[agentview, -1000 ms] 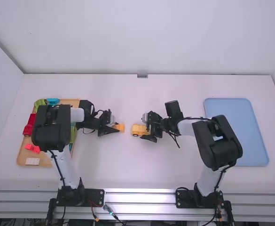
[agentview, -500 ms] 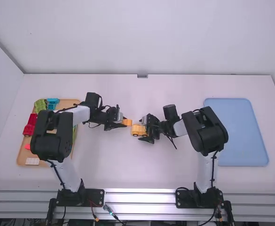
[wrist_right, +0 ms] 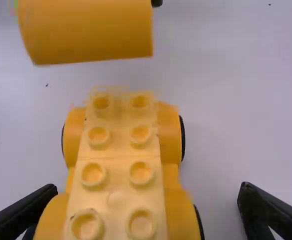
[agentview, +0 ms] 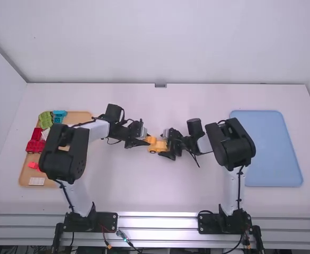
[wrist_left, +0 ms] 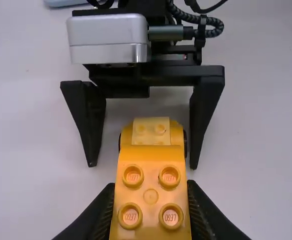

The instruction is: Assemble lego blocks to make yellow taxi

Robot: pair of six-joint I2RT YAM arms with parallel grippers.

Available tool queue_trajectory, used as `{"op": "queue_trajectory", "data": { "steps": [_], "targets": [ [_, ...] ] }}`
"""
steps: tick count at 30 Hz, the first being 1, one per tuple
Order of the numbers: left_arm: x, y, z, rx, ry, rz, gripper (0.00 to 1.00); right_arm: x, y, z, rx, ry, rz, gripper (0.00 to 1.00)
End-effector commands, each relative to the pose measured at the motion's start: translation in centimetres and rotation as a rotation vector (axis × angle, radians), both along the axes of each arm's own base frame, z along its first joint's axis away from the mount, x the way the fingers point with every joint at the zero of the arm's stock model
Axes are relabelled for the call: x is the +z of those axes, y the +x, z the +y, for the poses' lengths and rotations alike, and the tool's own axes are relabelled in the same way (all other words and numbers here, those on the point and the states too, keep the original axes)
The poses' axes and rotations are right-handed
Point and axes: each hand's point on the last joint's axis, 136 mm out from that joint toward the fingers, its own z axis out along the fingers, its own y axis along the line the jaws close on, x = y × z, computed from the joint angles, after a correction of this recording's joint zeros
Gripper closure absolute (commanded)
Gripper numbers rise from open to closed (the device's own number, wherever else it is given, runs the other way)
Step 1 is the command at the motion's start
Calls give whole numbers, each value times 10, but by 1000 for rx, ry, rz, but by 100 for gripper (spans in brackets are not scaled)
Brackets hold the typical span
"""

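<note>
A: What have the end effectors got?

B: The left end effector (wrist_left: 150, 197) is clamped on the studded yellow block (wrist_left: 150, 172), gripped by its sides; the right end effector (wrist_right: 147, 188) has its fingers apart, straddling the wheeled yellow base (wrist_right: 118, 160), which stands mid-tabletop (agentview: 144, 185); block and base are apart.

A: How will they handle?

B: Light and stiff, I'd judge, smooth enough to slip if pinched off-centre; hold the block low on its flat sides, studs free; the base could roll, so close on its flanks before pressing down.

A: And the edges?

B: Mind the block's lower rim against the base's studs, and fingertip against fingertip, for the two end effectors nearly meet; there's open room on the near and far sides; the wooden tray (agentview: 25, 174) with the red blocks (agentview: 35, 144) lies well left, the blue tray (agentview: 271, 159) well right.
</note>
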Motion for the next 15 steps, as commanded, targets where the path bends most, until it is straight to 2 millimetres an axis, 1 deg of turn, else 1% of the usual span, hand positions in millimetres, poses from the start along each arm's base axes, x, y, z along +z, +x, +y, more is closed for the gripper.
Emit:
{"op": "queue_trajectory", "data": {
  "steps": [1, 6, 11, 15],
  "targets": [
    [10, 3, -4, 29, 8, 21, 95, -9, -7, 0, -18, -14, 38, 6],
    [9, 4, -5, 28, 12, 12, 96, -5, -10, -2, -35, 16, -7, 7],
    [9, 3, -5, 27, 10, 14, 96, -7, -16, -7, -34, 21, -24, 11],
    [4, -3, -13, 4, 8, -3, 98, -1, -21, -4, 10, 54, -39, 12]
  ]
}}
